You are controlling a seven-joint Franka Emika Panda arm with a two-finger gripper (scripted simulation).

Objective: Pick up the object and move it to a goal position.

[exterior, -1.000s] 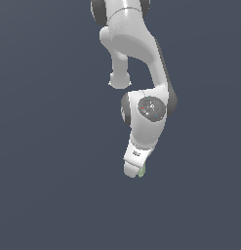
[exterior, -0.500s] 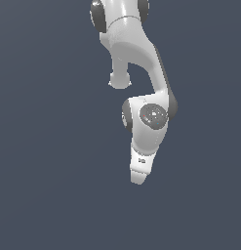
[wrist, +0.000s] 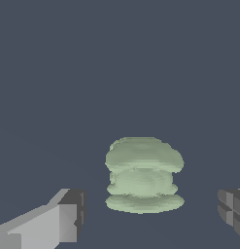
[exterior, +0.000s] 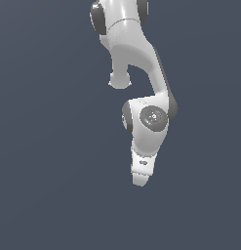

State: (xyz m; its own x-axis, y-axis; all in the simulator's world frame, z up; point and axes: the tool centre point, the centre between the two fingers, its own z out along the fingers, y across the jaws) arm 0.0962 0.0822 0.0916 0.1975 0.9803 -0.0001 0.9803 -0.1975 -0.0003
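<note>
The pale green ridged object (wrist: 144, 175) shows in the wrist view, lying on the dark grey floor between my two fingers (wrist: 68, 219), with a gap on each side. My gripper (wrist: 150, 214) is open and holds nothing. In the exterior view the white arm reaches down and the gripper (exterior: 140, 181) points at the floor; its hand hides the object there.
A plain dark grey floor (exterior: 49, 171) fills both views. No other objects show.
The arm has shifted slightly toward the exterior view's right and lowered. The green object, seen at the gripper's tip one second ago, is now hidden behind the hand.
</note>
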